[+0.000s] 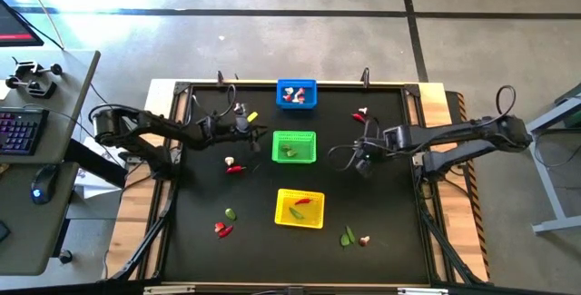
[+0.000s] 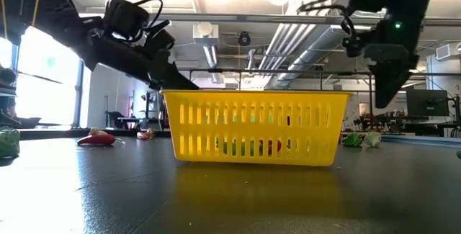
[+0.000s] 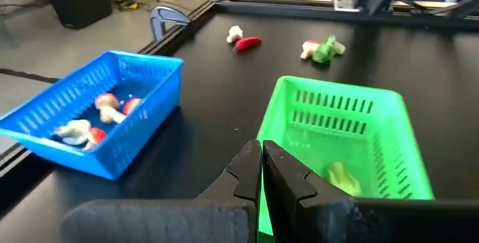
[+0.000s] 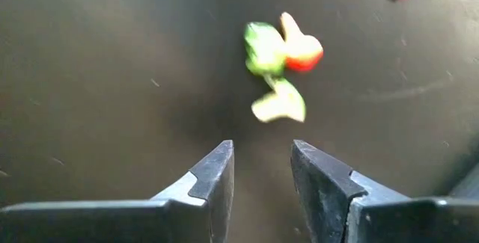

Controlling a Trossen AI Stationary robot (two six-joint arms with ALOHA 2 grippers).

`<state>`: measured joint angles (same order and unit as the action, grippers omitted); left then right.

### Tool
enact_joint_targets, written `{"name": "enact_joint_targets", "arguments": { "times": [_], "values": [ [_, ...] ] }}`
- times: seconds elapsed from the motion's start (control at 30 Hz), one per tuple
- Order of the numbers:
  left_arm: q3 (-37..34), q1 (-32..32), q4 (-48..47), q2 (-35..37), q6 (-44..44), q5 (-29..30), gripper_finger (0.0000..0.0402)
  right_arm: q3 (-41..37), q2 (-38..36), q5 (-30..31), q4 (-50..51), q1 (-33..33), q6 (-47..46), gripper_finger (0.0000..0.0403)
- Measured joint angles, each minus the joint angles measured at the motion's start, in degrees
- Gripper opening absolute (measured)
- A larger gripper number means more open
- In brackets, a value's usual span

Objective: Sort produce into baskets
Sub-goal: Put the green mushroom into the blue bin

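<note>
The blue basket [image 1: 297, 93] holds mushroom bits [image 3: 101, 112]. The green basket [image 1: 294, 146] holds a green leafy bit [image 3: 340, 174]. The yellow basket [image 1: 300, 208] holds a chilli and a leafy bit. My left gripper [image 3: 260, 170] is shut and empty, just left of the green basket [image 3: 337, 123]; it also shows in the high view [image 1: 257, 130]. My right gripper [image 4: 262, 161] is open and empty, above a leafy bit [image 4: 277, 102] and a mushroom bit [image 4: 301, 48] lying on the table. In the high view it [image 1: 361, 159] is right of the green basket.
Loose produce lies on the black table: a chilli and a mushroom bit at the far right [image 1: 361, 113], a chilli left of the green basket [image 1: 234, 168], a leafy bit [image 1: 230, 213] and a chilli [image 1: 222, 230] near left, and a leafy bit and mushroom bit [image 1: 356, 238] near right.
</note>
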<state>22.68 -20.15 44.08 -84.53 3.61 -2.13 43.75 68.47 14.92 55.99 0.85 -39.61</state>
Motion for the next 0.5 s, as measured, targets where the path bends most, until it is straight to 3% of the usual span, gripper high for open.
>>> {"name": "enact_joint_targets", "arguments": {
  "times": [0.5],
  "values": [
    [-0.16,1.21,2.77,0.0,-0.38,0.92,0.0,-6.89,0.02,-6.71,-9.71,12.17,22.83,0.0126]
  ]
}}
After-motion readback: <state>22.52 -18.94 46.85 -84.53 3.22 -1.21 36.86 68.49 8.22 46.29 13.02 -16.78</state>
